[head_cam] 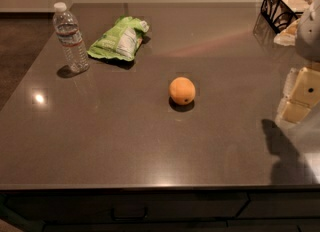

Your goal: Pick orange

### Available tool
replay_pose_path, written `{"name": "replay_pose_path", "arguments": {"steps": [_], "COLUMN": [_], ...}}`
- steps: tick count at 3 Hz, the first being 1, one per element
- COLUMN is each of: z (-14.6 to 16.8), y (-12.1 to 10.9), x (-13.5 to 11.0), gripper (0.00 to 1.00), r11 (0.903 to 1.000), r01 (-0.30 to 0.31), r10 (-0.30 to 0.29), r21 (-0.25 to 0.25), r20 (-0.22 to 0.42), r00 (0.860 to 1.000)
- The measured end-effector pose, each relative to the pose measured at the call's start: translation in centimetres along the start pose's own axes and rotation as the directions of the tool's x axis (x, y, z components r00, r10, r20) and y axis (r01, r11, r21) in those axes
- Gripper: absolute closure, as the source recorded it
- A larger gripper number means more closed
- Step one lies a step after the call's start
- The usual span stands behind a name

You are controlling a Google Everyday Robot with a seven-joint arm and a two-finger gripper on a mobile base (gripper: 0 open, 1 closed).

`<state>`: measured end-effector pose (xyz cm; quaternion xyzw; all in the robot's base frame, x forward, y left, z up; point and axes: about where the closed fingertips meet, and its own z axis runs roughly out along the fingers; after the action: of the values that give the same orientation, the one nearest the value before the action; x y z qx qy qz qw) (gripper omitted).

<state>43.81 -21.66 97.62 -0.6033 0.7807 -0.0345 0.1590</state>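
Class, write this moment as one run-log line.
task: pick orange | orange: on counter, untouched | gripper: right edge, apart from orange

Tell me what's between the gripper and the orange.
Nothing. In the camera view, the countertop stretch between the orange and the gripper, at the right edge, is bare.

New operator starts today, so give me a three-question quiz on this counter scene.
1. True or false: the orange lies apart from the green bag.
2. Which stands nearest the counter's left edge? A water bottle, B orange, C wire basket.
3. Fill in: the claw hangs at the picture's ____ edge, clear of the orange.
Key: 1 true; 2 A; 3 right.
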Motion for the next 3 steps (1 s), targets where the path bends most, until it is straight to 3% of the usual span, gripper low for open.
{"name": "replay_pose_path", "arguments": {"steps": [2,3], "z": [0.2,2.0], "y": [-0.3,-1.2], "x": [-0.4,-1.7], "gripper": [0.00,0.00], "r11": [1.0000,0.9993], "r01": [-0.004,-0.020], "r10": [0.004,0.022], "r21": [-0.009,-0.031], "r20": [0.013,0.060], "r00": [1.000,0.998]}}
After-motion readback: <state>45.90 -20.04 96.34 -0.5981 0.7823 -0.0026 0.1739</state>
